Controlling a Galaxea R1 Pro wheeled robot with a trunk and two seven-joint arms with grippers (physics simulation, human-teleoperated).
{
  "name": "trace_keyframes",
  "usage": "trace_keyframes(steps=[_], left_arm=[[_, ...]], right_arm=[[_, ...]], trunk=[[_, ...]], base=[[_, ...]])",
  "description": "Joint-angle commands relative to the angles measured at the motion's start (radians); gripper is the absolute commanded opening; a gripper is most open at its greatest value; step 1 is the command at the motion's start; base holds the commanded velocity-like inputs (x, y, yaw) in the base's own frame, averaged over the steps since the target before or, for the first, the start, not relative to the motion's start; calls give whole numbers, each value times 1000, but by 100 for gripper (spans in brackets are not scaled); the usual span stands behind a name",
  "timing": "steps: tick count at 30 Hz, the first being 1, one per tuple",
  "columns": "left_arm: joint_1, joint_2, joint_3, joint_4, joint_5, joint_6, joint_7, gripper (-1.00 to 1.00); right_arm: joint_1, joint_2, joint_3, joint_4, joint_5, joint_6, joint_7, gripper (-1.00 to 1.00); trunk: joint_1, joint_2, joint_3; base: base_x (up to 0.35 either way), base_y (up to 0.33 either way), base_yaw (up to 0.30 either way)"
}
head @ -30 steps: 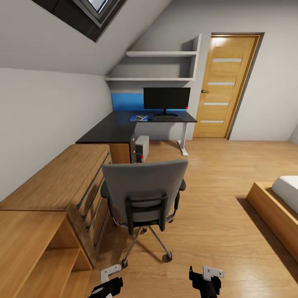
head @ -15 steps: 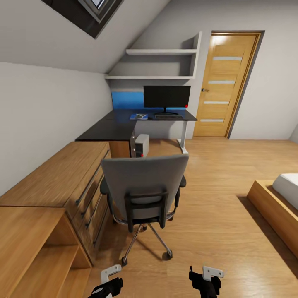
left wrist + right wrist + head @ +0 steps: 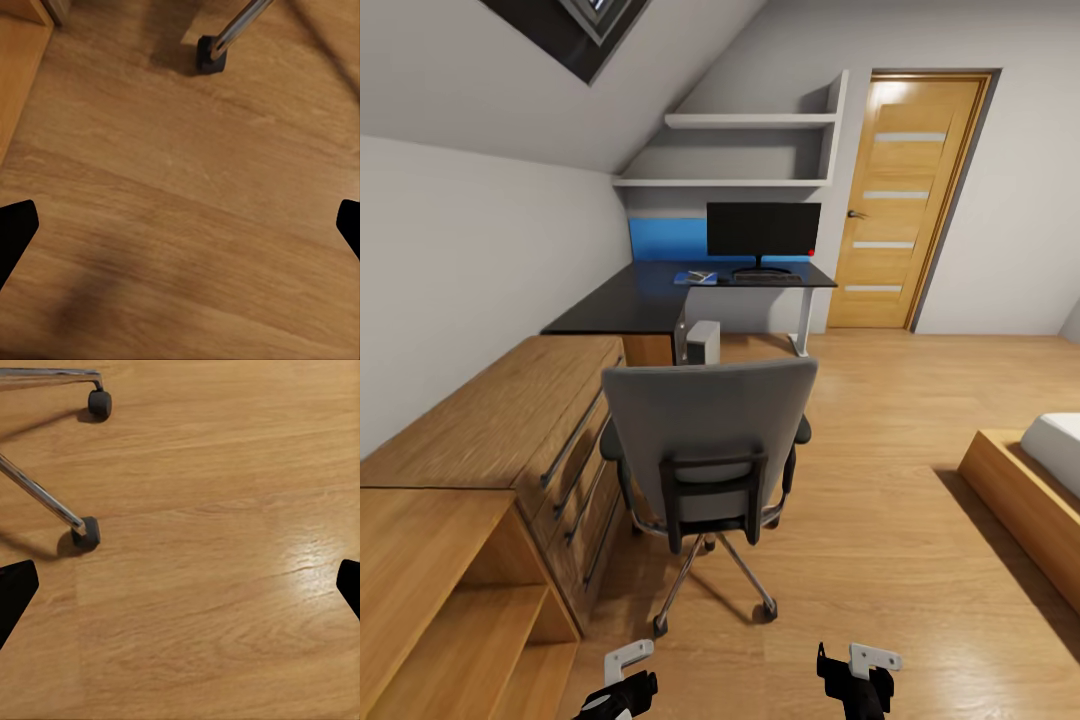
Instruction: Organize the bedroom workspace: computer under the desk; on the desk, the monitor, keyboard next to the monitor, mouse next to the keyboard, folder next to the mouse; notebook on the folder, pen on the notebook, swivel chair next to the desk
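In the head view, the swivel chair [image 3: 705,450] is seen from behind on the wooden floor [image 3: 880,520], well apart from the desk [image 3: 650,300] that stands in the far corner under two wall shelves [image 3: 745,150]. The monitor [image 3: 763,229] is set upright on the desk, with the keyboard [image 3: 765,279] just in front of its stand. The blue folder [image 3: 696,278] lies on the desk beside the keyboard, with the notebook [image 3: 702,275] on top of it; whether a pen or a mouse lies there cannot be told. The computer [image 3: 703,342] is seen on the floor under the desk's edge. A wooden drawer chest [image 3: 510,440] runs along the wall beside the chair, and a wooden door [image 3: 900,200] is seen beyond the desk. The left gripper [image 3: 622,680] and right gripper [image 3: 857,680] are held low at the frame's lower edge. In the left wrist view, the left claw's two fingertips [image 3: 15,232] are spread wide with nothing between them, above bare floor near one chair caster [image 3: 210,56]. In the right wrist view, the right claw's fingertips [image 3: 15,592] are likewise wide apart and empty, over floor near two casters [image 3: 86,532].
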Motion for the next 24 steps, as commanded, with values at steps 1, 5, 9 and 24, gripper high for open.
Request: trace_keyframes(steps=[1,5,9,24], left_arm=[[-1,0,-9,0,8,-3,4,100],[-1,0,-9,0,8,-2,4,100],[-1,0,-9,0,8,-2,4,100],[-1,0,-9,0,8,-2,4,100]], right_arm=[[-1,1,9,2,-4,-2,-4,100],[-1,1,9,2,-4,-2,-4,100],[-1,1,9,1,-4,-2,-4,100],[-1,0,8,2,-4,-1,-4,100]], trunk=[[4,-8,-4],[19,-36,-17],[34,-64,-29],[92,-169,-76]], base=[[0,0,0],[0,0,0],[0,0,0],[0,0,0]])
